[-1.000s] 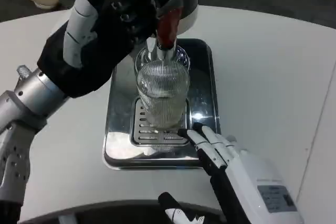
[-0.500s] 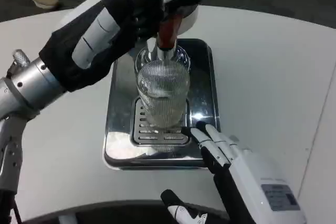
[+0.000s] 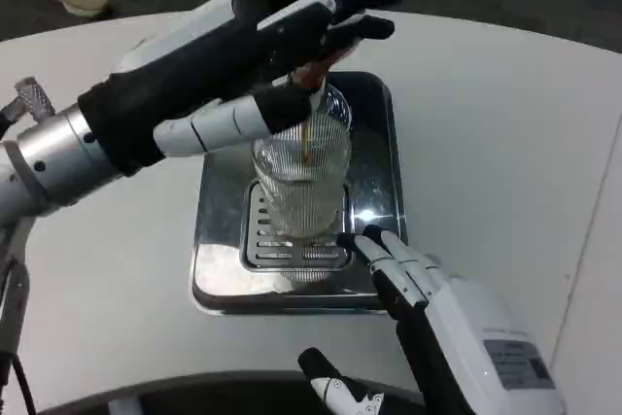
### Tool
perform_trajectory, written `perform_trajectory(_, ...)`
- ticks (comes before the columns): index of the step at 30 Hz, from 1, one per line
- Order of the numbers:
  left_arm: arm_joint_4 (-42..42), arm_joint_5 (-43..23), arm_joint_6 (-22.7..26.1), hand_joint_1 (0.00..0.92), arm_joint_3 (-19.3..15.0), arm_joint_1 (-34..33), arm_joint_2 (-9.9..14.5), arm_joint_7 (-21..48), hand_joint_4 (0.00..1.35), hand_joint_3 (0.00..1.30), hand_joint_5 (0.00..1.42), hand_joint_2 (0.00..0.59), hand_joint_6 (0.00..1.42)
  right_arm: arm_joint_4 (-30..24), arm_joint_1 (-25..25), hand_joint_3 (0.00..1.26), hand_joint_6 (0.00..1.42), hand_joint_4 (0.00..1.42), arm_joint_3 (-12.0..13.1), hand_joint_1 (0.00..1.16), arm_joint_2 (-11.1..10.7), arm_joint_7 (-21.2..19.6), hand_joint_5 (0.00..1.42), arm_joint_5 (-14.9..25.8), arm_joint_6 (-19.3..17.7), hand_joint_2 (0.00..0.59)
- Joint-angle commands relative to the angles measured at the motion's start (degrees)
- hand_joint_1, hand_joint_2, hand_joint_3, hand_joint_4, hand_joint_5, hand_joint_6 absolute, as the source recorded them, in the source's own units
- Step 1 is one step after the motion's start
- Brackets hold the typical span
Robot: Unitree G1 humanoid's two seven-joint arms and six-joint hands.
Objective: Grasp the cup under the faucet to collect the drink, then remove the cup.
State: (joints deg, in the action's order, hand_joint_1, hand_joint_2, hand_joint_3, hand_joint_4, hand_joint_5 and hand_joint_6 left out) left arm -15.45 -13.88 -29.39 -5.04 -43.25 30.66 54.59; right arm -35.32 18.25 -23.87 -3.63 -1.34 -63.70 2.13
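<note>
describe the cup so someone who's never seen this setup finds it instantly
On the white round table sits a shiny rectangular steel drip tray with a slotted grate. The clear ribbed glass cup stands upright on that grate, under the left hand, with a thin brown stream falling into it. It is the only transparent, ridged item there.

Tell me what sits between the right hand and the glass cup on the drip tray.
Nothing visible does. The right hand lies just past the drip tray rim, fingers pointing at the ribbed glass cup, with only bare grate between. The left hand is up at the faucet, above the cup.
</note>
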Motion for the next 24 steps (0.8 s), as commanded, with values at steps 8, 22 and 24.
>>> perform_trajectory(8,-0.6,6.5,-10.5,0.000,3.4,0.8,3.1,-2.6,0.00,0.00,0.09,0.116,0.05,1.5,-0.1,0.12,0.20,0.06,0.5,0.43,2.3,0.2,0.12,2.5,2.5,0.307)
perform_trajectory(22,0.6,6.1,-11.9,0.000,4.1,1.6,4.1,-4.9,0.00,0.00,0.09,0.117,0.05,7.1,-8.6,0.04,0.15,0.00,4.2,0.46,4.6,0.1,0.02,7.9,8.4,0.262)
perform_trajectory(24,0.7,6.1,-12.0,0.000,4.2,1.6,4.2,-4.9,0.00,0.00,0.09,0.117,0.05,8.1,-9.9,0.03,0.15,0.00,4.6,0.47,4.8,-0.4,0.01,8.6,8.8,0.245)
